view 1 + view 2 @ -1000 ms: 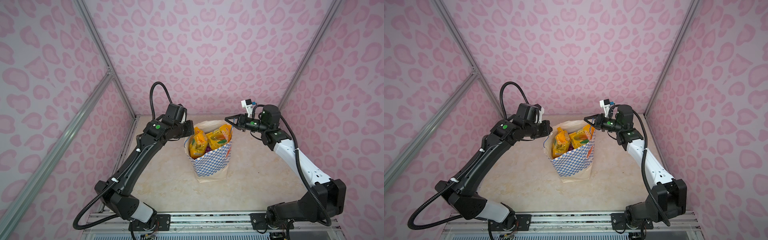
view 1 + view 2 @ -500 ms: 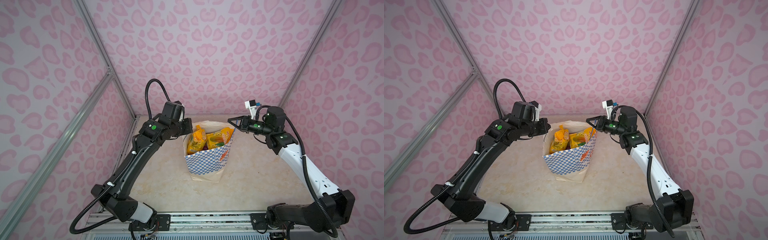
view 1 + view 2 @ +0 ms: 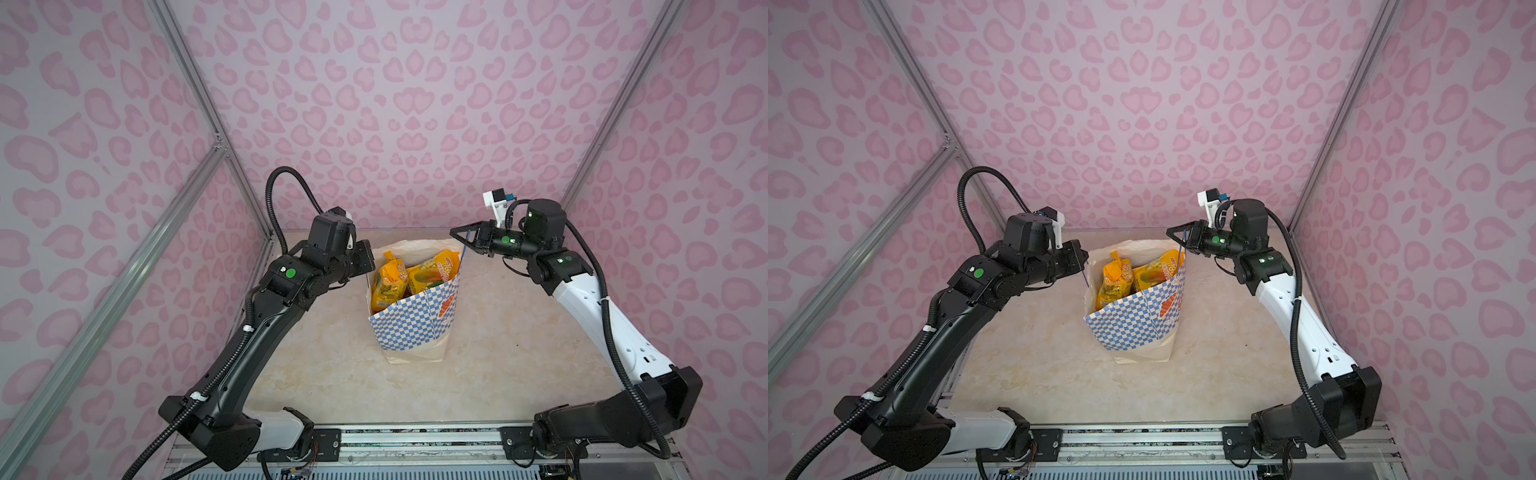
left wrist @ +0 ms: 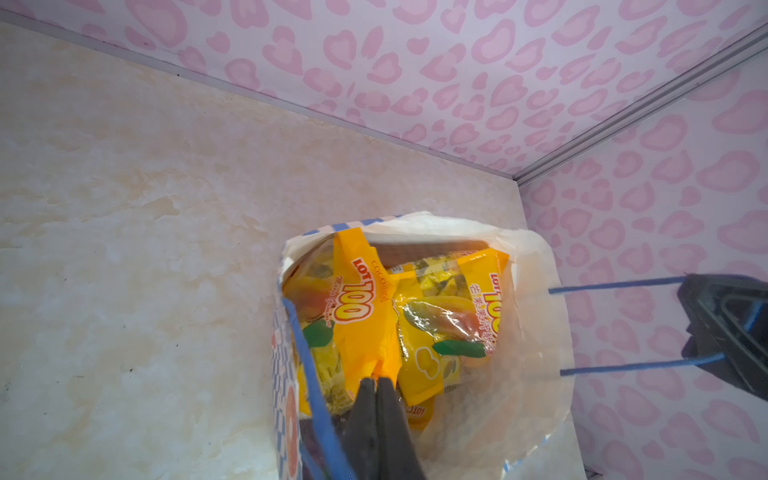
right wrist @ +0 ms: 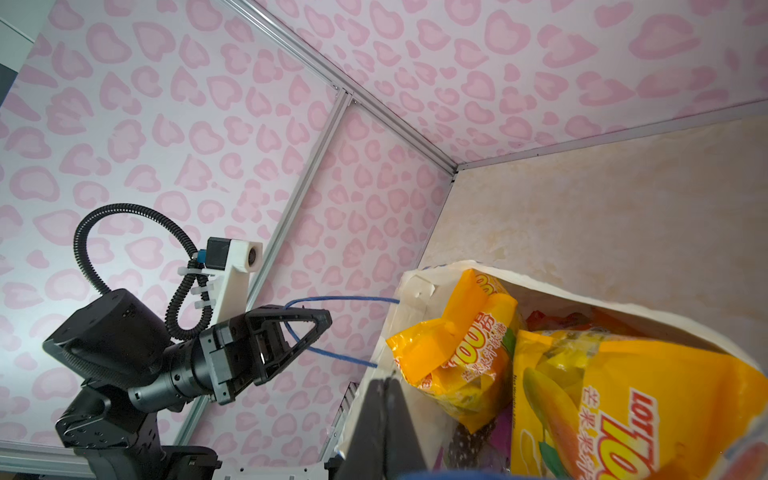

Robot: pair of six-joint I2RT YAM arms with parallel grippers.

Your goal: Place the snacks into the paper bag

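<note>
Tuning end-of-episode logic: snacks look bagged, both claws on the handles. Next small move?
Probably open both claws and back away: the left claw and right claw each pinch a blue handle, the snacks sit inside the standing paper bag, and no packet shows outside it.

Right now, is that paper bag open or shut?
Open: the paper bag gapes, yellow snacks showing inside; left gripper and right gripper hold its blue cord handles apart.

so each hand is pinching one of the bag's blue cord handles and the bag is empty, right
No, the bag isn't empty: the left wrist view shows yellow snack packets standing inside it. The rest holds: the left hand and the right hand each pinch one of its blue cord handles.
</note>
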